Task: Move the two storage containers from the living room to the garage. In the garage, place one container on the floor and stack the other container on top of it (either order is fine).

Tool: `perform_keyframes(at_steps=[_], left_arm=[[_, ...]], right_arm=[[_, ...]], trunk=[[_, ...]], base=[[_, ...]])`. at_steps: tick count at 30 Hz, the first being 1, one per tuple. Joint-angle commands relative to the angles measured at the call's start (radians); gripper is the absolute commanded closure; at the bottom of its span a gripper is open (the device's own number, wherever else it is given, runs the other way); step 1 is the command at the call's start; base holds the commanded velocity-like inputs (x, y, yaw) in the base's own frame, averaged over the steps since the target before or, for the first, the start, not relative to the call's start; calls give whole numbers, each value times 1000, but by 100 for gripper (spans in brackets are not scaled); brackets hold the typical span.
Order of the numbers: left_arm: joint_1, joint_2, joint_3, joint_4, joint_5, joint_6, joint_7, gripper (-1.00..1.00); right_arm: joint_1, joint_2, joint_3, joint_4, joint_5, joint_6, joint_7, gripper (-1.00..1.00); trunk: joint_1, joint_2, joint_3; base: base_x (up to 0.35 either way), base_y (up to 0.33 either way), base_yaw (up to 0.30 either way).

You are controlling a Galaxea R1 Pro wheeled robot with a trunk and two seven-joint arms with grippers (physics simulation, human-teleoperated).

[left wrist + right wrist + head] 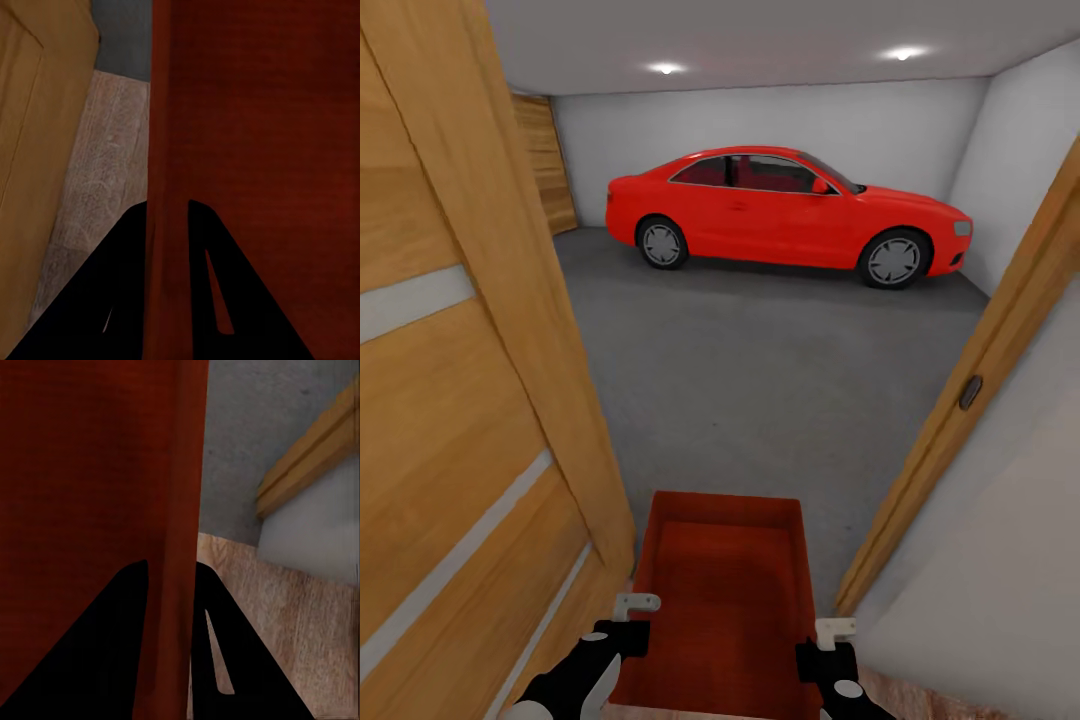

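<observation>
I've got one storage container (725, 600) between my pincers: left pincer (628, 612) clamped on its left wall, right pincer (828, 638) clamped on its right wall. Ahead of the pincers, through the open door (460, 400), are the garage floor (760, 370) and a red car (785, 215).

Two round recessed ceiling lights (665, 68) glow with soft glare, lighting the white garage walls (780, 120) and grey concrete floor (760, 370) evenly. A faint shadow lies under the glossy red car (780, 210). The render looks soft and slightly blurred. Both wrist views are dim, and the black gripper fingers (120, 300) show as flat silhouettes.
</observation>
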Motion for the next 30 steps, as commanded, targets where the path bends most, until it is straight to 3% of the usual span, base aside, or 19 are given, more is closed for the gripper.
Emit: perform_keyframes(at_steps=[1,18,23,30], left_arm=[[-1,2,-8,-5,17,6,7,100],[-1,2,-9,-5,17,7,8,100],[-1,2,-8,-5,17,7,7,100],[-1,2,-9,-5,17,7,6,100]], right_arm=[[-1,-3,10,53,-15,-4,-4,100],[-1,-3,10,53,-14,-3,-4,100],[-1,-3,10,53,-14,-2,-4,100],[-1,-3,10,53,-14,-2,-4,100]], trunk=[[0,-1,-1],[0,-1,-1],[0,-1,-1],[0,-1,-1]], base=[[0,0,-283],[0,0,-275],[7,26,-83],[98,246,-4]])
